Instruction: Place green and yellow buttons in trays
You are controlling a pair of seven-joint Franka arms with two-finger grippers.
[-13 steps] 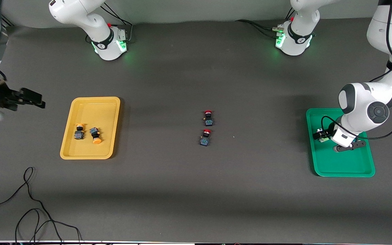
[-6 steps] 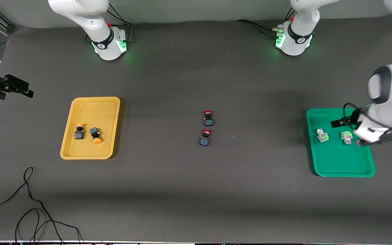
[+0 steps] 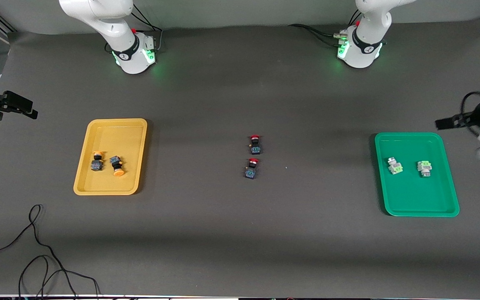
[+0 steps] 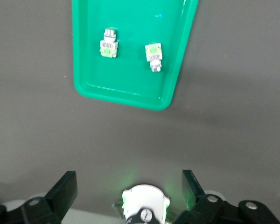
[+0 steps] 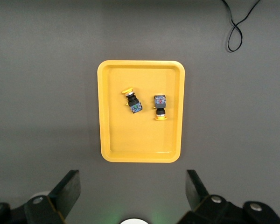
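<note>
Hovering with both grippers spread wide and holding nothing, I see little left to reach for. My left gripper [image 3: 458, 121] hangs over the table's edge at the left arm's end, just past the green tray [image 3: 440, 208]; my right gripper [image 3: 17, 107] hangs over the edge at the right arm's end, off the yellow tray [image 3: 98, 189].

Both green buttons [image 3: 395, 165] lie in the green tray, side by side across its middle, apart from each other and from the rim, each lying on its side. Both yellow buttons [image 3: 97, 161] lie close together in the yellow tray, nearer its front-camera end, their long axes roughly along the tray's length with caps pointing contrary ways.

By my judgement the sorting is done, and neither arm has a target nearer than the other. Two red-capped switches [image 3: 254, 143] stand at the table's middle, one nearer the front camera; they are not mine to move. The table is a dark matte mat, with loose black cable [image 3: 36, 250] near its front-camera corner.
</note>
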